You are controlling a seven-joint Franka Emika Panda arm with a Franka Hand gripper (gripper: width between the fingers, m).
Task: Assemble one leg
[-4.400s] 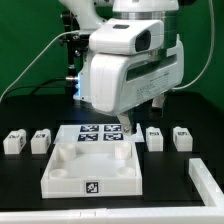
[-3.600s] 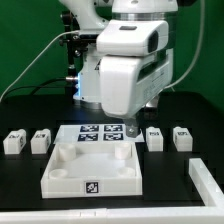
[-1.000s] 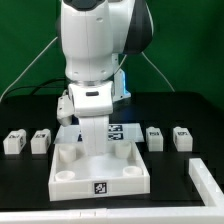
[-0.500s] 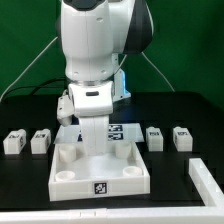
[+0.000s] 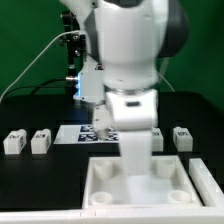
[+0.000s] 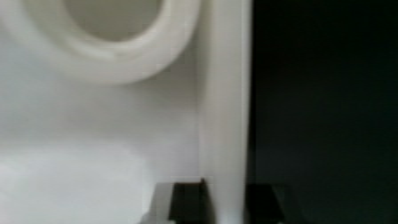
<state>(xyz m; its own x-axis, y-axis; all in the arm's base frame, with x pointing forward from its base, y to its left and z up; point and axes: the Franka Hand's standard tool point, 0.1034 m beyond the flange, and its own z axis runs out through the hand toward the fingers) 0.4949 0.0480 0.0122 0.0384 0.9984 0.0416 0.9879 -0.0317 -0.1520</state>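
The large white tray (image 5: pixel 96 181) with round corner sockets lies at the front, toward the exterior view's right. My gripper (image 5: pixel 135 158) reaches straight down onto its back wall. In the wrist view the gripper (image 6: pixel 228 197) is shut on the tray's thin upright wall (image 6: pixel 224 100), with a dark finger (image 6: pixel 189 205) on each side and a round socket (image 6: pixel 116 40) beside it. Two legs (image 5: pixel 13 142) (image 5: pixel 40 141) stand at the exterior view's left and two legs (image 5: pixel 183 137) at the right. The fourth leg is partly hidden behind the arm.
The marker board (image 5: pixel 82 133) lies flat behind the tray, partly hidden by the arm. Cables and the arm's base (image 5: pixel 75 70) stand at the back. The table top is black, and its front edge runs just in front of the tray.
The arm has swung toward the exterior view's right and nearer the front. The tray has moved with it, from the middle to the front right.
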